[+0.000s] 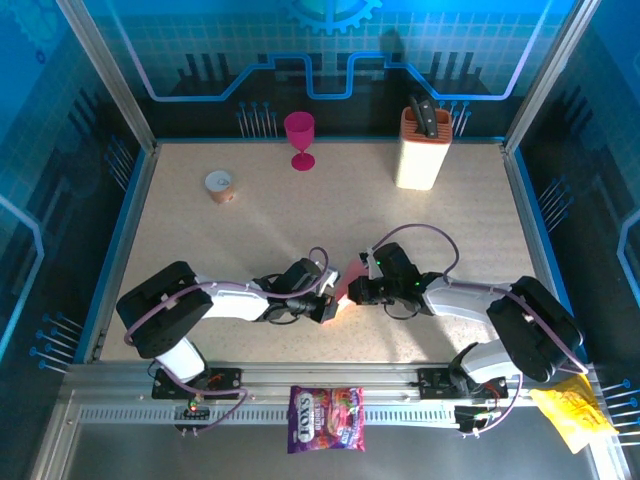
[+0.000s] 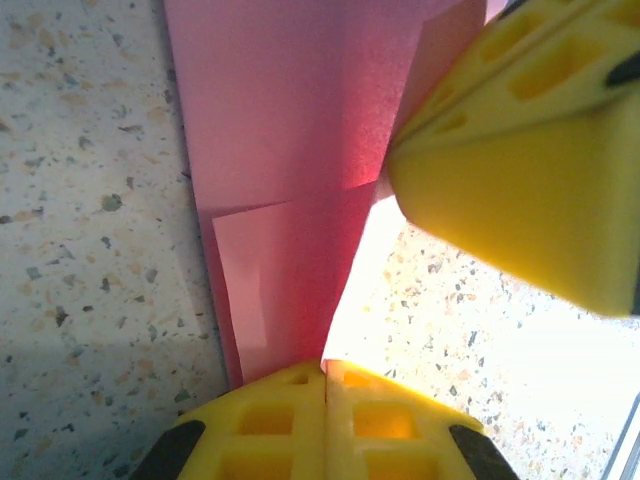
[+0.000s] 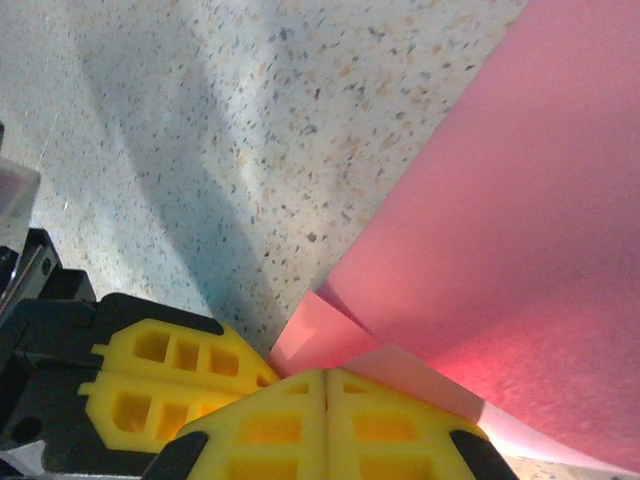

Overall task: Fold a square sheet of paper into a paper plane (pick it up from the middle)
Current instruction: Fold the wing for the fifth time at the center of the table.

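Note:
The square sheet of paper, salmon pink and folded into overlapping flaps, stands lifted off the table between both grippers near the table's front middle. My left gripper is shut on its lower edge; in the left wrist view the yellow fingertips meet with the paper pinched at the seam. My right gripper is shut on the paper's opposite side; its fingertips close over a pink flap. The two grippers almost touch, each seeing the other's yellow fingers.
A magenta goblet and a cream knife block stand at the back. A small round cup lies back left. A purple candy bag and a yellow wrapper lie on the front rail.

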Tool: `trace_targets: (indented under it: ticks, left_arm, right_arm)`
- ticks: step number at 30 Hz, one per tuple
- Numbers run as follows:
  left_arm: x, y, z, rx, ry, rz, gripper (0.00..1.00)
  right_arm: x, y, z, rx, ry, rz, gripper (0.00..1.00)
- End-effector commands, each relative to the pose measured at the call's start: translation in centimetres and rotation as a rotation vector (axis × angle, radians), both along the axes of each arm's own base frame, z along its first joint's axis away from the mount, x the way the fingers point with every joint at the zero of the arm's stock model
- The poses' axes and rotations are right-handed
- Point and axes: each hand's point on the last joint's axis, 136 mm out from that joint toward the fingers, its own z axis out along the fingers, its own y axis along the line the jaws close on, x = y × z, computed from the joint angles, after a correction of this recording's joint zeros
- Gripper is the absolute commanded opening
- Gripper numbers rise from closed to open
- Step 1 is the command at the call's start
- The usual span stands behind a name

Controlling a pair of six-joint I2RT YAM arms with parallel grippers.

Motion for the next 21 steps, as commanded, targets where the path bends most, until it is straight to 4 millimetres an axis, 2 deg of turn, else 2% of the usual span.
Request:
trace_targets:
  ticks: [1, 11, 18, 21]
  left_arm:
    - [-0.6, -0.1, -0.8, 0.017, 0.038, -0.024, 0.00]
    - [-0.4, 0.1, -2.0, 0.028, 0.081, 0.010, 0.00]
    - [-0.1, 0.5, -2.3, 0.017, 0.098, 0.039, 0.00]
    - [-0.1, 0.7, -2.4, 0.014, 0.104, 0.045, 0.00]
  right_arm:
    - [1.1, -0.2, 1.3, 0.007, -0.033, -0.029, 0.02]
    - [0.8, 0.6, 0.8, 0.027, -0.049, 0.028, 0.04]
    - [-0.2, 1.4, -1.0, 0.026, -0.044, 0.078, 0.04]
    - [-0.1, 1.8, -1.2, 0.043, -0.064, 0.085, 0.04]
